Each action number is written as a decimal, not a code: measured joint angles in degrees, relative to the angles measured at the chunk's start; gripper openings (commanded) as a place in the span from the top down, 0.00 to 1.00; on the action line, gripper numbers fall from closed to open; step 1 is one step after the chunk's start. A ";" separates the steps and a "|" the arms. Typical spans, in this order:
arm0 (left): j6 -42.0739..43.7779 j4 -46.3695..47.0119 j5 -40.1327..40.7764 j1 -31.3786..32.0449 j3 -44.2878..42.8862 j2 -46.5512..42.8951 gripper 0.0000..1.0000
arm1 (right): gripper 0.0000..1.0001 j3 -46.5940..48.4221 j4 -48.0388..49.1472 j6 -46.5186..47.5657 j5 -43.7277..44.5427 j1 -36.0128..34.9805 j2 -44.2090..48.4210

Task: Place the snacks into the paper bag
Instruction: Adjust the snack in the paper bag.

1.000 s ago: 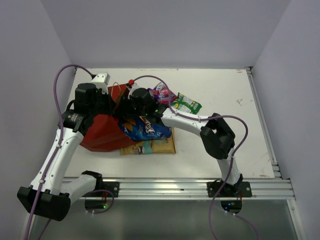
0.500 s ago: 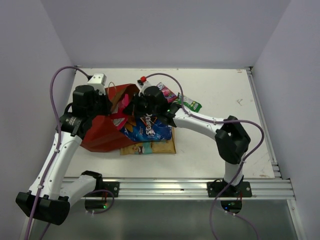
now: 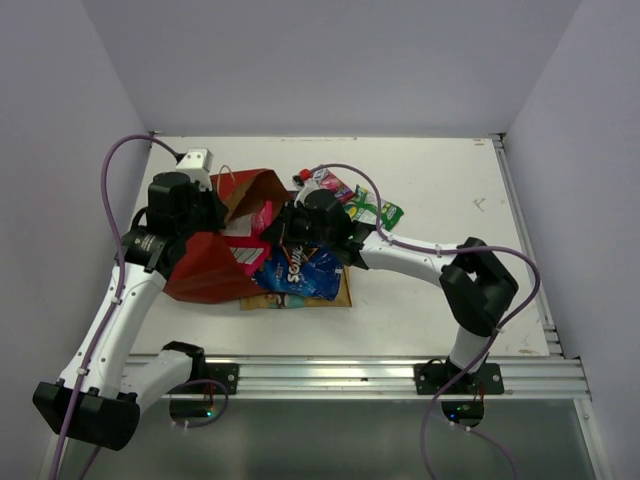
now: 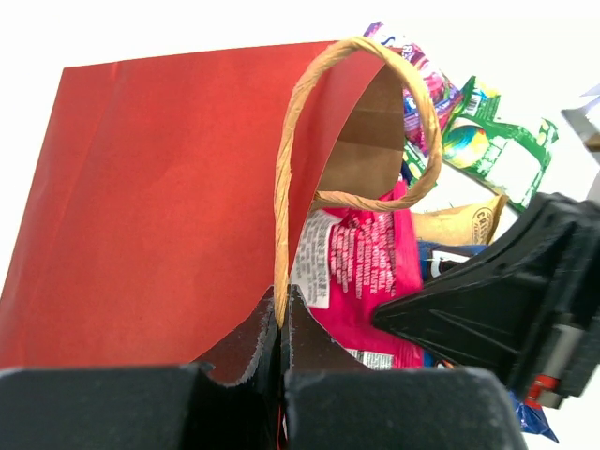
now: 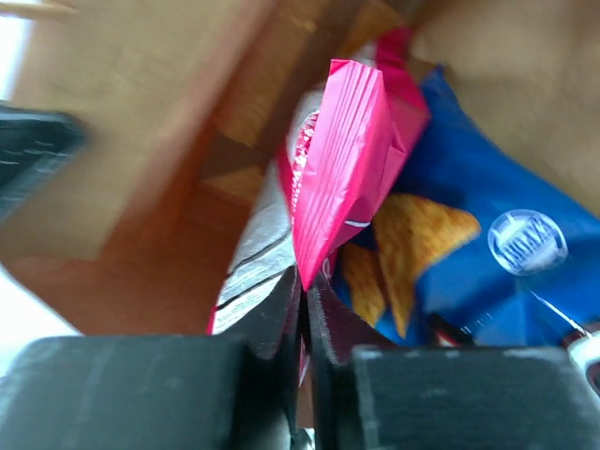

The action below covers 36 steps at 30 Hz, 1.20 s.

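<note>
Pink-red packet [image 5: 347,159], pinched by right jaws, lies at paper bag [image 3: 205,275] mouth against blue packet [image 3: 300,272]; left jaws clamp handle [image 4: 280,206].

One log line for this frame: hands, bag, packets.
left hand: shut on handle | right hand: shut on pink packet, at bag mouth | blue packet: outside bag
</note>
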<state>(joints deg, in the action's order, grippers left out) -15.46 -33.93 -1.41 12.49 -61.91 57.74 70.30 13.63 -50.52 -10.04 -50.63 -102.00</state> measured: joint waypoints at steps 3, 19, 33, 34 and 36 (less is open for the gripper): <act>-0.09 0.09 -0.98 0.00 0.07 0.00 1.00 | 0.68 -0.48 -1.62 0.11 0.04 -0.09 -0.13; 0.07 0.66 -2.25 0.00 0.79 -0.39 1.00 | 0.01 -7.41 -23.52 13.62 8.92 5.53 25.88; 1.03 0.42 -2.89 -0.11 0.85 -0.87 1.00 | 0.02 -21.40 -20.63 10.82 5.75 9.07 23.63; 1.18 0.39 -3.02 -0.11 0.85 -0.90 1.00 | 0.02 -21.51 -19.04 10.47 4.50 9.07 22.86; 1.55 0.35 -3.34 -0.11 0.85 -0.87 1.00 | 0.02 -21.55 -14.75 9.68 2.05 9.03 20.68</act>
<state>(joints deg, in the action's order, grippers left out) -13.91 -33.58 -4.75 12.38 -61.06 56.86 48.75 -1.13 -40.84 -7.99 -41.60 -81.32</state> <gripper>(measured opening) 0.015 0.985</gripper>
